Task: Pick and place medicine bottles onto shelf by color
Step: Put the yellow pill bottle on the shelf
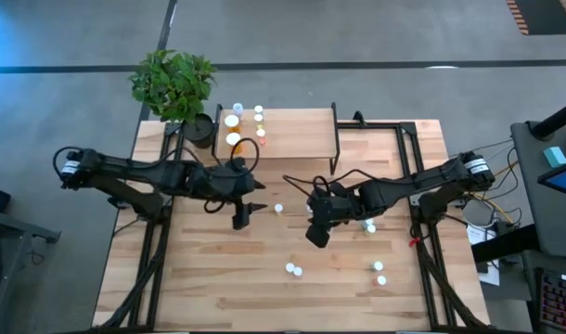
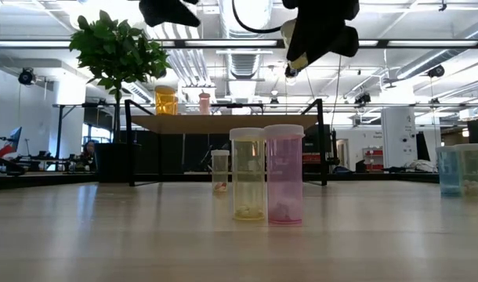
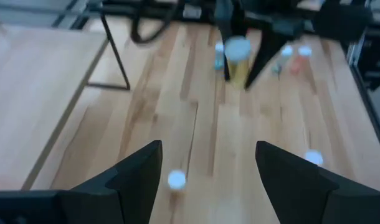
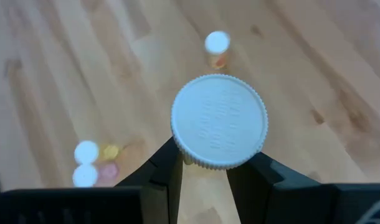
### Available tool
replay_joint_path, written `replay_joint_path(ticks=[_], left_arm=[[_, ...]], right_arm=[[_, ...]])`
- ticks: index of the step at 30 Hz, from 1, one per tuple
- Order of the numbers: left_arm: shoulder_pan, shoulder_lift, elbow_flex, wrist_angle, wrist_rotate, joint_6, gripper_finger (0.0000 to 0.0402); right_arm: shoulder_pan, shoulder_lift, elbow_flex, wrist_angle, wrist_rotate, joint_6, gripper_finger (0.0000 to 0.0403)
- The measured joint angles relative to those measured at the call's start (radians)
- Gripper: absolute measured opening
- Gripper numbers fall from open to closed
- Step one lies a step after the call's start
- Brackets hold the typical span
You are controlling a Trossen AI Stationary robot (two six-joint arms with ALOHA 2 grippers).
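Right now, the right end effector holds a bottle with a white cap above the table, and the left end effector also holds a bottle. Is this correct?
Not quite. The left end effector is open and holds nothing; the left wrist view shows only the wooden table and a white-capped bottle standing on it between its fingers. The right end effector does hold a yellow bottle with a white ribbed cap above the table, as the right wrist view shows.

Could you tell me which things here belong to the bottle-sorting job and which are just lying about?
Job:
- shelf with bottles already on it
- loose bottles on the table
- yellow bottle held in the right gripper
- left gripper, open and empty

Lying about:
- potted plant
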Motion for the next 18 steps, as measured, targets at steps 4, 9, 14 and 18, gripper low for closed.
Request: replay_joint_path(ticks=[4,9,14,18], left_arm=[[0.001,0.038,0.001,0.104,0.004,0.039,0.0242],[0.002,0.084,0.012,0.220,0.037,0.038,0.0242],[0.002,0.127,0.015,0.356,0.108,0.044,0.0242],[0.002,0.159,0.024,0.378,0.111,0.065,0.0242]], right_arm=[[-0.001,0.000,0.001,0.003,-0.038,-0.044,0.0098],[-0.001,0.000,0.001,0.036,-0.091,-0.085,0.0098],[-0.001,0.000,0.001,0.119,-0.125,-0.170,0.0098],[-0.002,0.000,0.002,0.169,-0.126,-0.225,0.0098]])
